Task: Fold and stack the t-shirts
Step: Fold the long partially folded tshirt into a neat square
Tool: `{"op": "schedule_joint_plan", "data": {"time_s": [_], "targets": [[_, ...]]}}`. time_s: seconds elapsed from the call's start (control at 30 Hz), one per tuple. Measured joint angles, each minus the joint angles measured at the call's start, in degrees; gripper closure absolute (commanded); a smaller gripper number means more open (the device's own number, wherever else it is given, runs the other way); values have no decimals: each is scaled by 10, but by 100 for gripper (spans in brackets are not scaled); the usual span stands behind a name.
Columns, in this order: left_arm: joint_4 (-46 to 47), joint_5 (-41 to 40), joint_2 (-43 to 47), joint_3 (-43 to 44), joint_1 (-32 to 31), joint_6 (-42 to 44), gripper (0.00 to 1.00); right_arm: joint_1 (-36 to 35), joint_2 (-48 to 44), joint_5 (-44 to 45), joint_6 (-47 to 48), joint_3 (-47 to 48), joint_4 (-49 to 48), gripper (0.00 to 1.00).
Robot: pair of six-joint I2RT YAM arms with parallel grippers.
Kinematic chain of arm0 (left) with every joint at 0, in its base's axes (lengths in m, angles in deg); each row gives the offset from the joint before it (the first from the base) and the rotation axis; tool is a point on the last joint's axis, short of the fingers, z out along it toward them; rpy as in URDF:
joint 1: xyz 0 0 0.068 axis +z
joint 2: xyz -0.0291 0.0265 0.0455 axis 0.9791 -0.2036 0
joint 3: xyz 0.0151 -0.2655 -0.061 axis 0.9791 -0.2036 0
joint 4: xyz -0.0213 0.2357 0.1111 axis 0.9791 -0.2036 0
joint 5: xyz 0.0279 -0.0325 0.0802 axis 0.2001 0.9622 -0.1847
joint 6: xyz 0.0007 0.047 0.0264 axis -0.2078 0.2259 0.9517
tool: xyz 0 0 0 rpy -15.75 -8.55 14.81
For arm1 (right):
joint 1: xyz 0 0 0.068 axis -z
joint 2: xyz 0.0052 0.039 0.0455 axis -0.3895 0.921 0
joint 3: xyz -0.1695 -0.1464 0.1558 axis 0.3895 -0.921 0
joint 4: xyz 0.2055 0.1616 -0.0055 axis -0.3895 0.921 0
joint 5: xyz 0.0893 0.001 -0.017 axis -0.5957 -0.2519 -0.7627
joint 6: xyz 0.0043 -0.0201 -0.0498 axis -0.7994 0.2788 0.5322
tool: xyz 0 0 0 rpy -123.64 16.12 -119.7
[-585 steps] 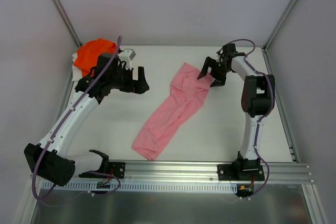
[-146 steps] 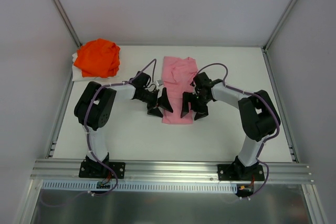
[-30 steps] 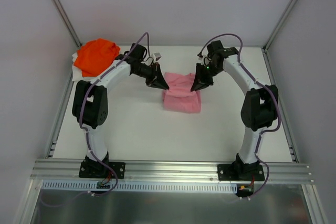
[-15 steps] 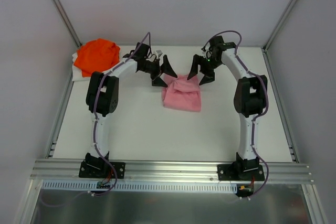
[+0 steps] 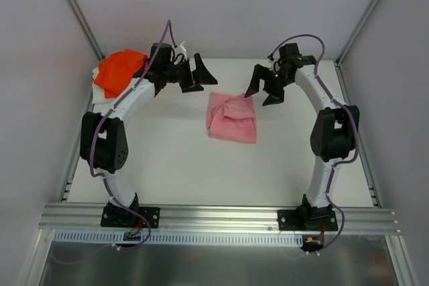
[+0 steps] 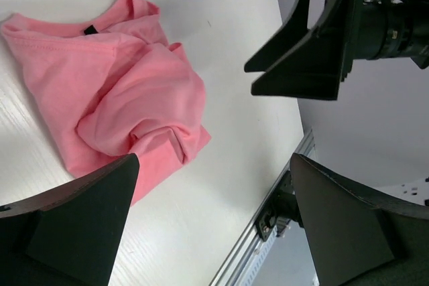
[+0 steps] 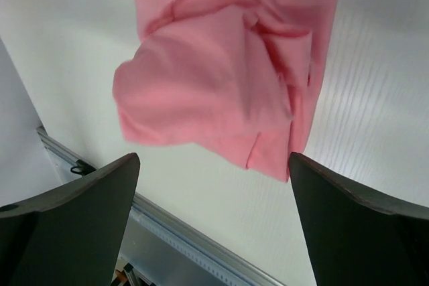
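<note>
Just let go, with left tool (image 5: 201, 77) and right tool (image 5: 263, 92) spread wide and empty, pink shirt (image 5: 232, 118) lying lumpily folded on counter (image 5: 167, 159) between them, orange shirt (image 5: 119, 72) behind left tool yet to fold.

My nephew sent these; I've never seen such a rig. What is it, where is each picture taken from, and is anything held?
Two robot arms are bolted at the near edge of a white table. The wide picture is from a camera above and behind them; the other two are from wrist cameras, the dark wedges being each arm's own fingers. A roughly folded pink t-shirt lies mid-table; an orange t-shirt sits bunched at the far left corner. The left gripper and right gripper are open, holding nothing.
</note>
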Motion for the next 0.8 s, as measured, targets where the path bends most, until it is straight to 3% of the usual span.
{"op": "schedule_joint_plan", "data": {"time_s": [0.1, 0.13, 0.17, 0.2, 0.23, 0.47, 0.8], "targets": [[-23, 0, 32, -5, 0, 24, 1, -3, -95, -1, -1, -90, -5, 1], [-33, 0, 41, -7, 0, 32, 1, -6, -124, -2, -1, -114, -3, 8], [-43, 0, 48, -9, 0, 43, 1, -11, -153, -2, 1, -143, -7, 44], [-53, 0, 56, -14, 0, 51, 1, -17, -178, -3, 4, -169, -12, 87], [-61, 0, 65, -22, 0, 59, 1, -23, -199, -5, 4, -195, -13, 99], [-96, 0, 111, -87, 0, 82, 1, -69, -223, -5, -7, -323, -24, 100], [-115, -2, 119, -90, 0, 94, 1, -120, -101, 4, -17, -245, -52, 100]]}}
